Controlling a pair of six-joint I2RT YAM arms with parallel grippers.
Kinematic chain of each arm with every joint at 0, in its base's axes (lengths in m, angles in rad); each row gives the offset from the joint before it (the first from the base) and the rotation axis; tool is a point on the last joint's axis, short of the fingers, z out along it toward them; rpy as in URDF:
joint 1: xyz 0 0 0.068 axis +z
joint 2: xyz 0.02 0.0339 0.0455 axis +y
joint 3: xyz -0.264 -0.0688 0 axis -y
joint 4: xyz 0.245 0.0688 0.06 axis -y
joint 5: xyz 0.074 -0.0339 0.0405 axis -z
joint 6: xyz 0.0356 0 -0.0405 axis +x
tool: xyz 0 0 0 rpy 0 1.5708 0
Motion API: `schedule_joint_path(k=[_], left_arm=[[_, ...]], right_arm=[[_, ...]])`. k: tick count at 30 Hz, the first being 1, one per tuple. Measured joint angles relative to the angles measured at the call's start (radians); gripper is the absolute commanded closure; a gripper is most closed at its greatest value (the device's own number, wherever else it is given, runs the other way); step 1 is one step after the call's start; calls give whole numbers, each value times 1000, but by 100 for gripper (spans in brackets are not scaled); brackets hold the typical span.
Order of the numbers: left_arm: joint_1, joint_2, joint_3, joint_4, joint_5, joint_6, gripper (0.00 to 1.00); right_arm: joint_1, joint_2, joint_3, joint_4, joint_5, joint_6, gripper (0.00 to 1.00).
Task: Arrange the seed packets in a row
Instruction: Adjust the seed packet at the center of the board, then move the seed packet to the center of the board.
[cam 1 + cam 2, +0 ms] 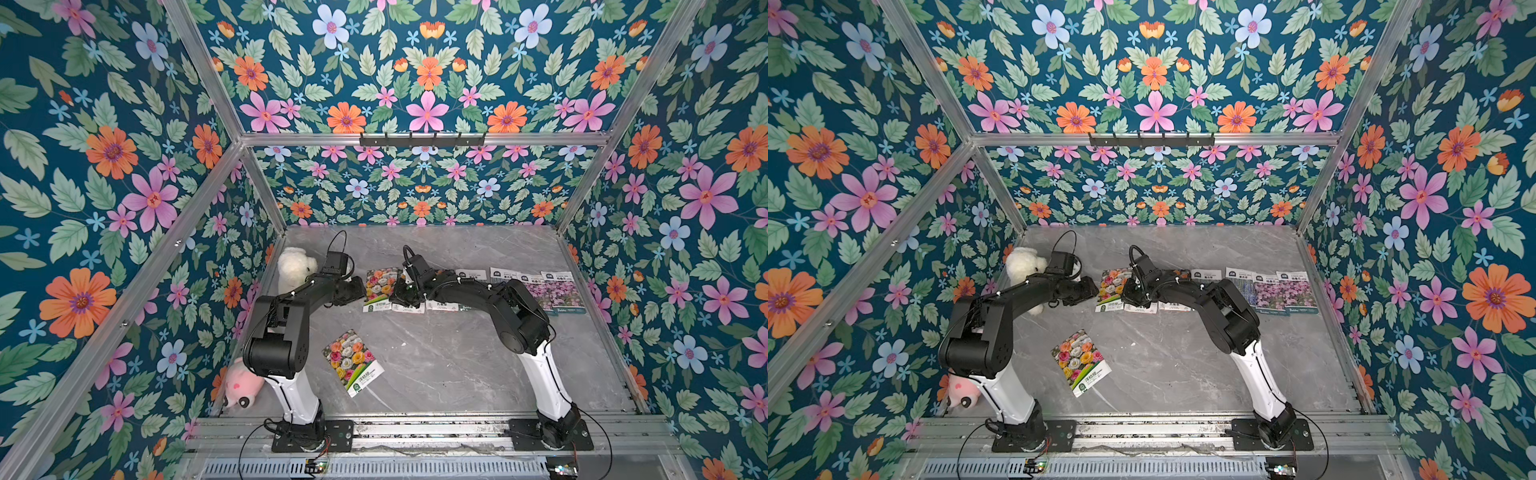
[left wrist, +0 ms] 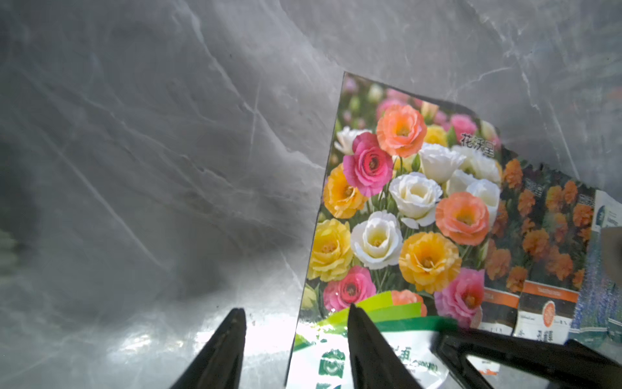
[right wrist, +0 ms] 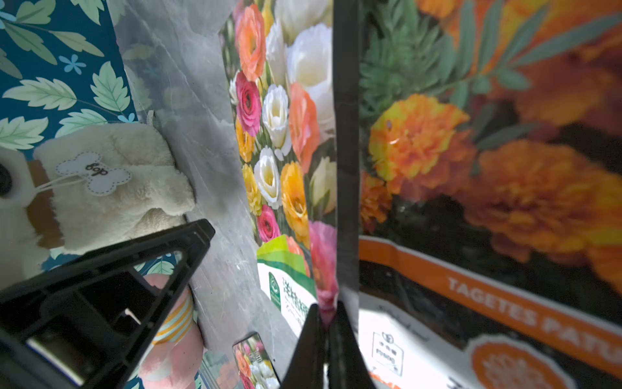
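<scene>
The right gripper (image 3: 327,304) pinches the rose packet, the left gripper (image 2: 295,308) is half open; pulling could shove the rose packet (image 3: 279,134) between them.

Packet row (image 1: 1266,293) along back; loose multicolour packet (image 1: 1080,362) nearer front.

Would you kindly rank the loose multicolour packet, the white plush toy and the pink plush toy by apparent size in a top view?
1. The loose multicolour packet, clearly largest.
2. Unranked: the white plush toy and the pink plush toy look alike, and the left arm hides part of each.
</scene>
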Motion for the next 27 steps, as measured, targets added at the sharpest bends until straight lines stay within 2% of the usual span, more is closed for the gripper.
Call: schedule_joint_path(k=[2, 7, 16, 20, 27], left_arm=[[-5, 0, -4, -2, 5, 0, 42], [-11, -4, -9, -4, 9, 0, 37], [-12, -66, -18, -33, -20, -1, 29], [-21, -129, -46, -64, -60, -1, 24], [-85, -325, -174, -146, -146, -37, 11]], right_arm=[[-1, 5, 9, 0, -3, 5, 87], [-2, 12, 18, -14, -2, 9, 70], [-20, -100, -7, -66, 34, -1, 56], [-17, -206, -69, -72, 46, -31, 43], [8, -405, -306, -112, 86, -112, 27]])
